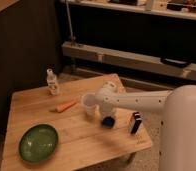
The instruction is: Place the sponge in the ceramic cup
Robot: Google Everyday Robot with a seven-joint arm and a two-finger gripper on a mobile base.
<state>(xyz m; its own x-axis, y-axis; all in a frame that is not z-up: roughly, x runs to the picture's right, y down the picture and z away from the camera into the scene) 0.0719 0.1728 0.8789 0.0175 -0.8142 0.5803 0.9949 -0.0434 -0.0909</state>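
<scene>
The ceramic cup [89, 104], pale and without a handle, stands upright near the middle of the wooden table [76, 131]. Just right of it and nearer the front, the blue sponge [108, 122] lies low at the table surface. My gripper [107, 118] points down from the white arm [141, 101], which reaches in from the right, and sits right on top of the sponge, hiding part of it. The cup is a short way left of the gripper and apart from it.
An upright black-and-white striped block [135, 122] stands just right of the sponge. An orange carrot [66, 106] lies left of the cup, a small clear bottle [52, 82] stands at the back left, and a green bowl [38, 142] sits front left.
</scene>
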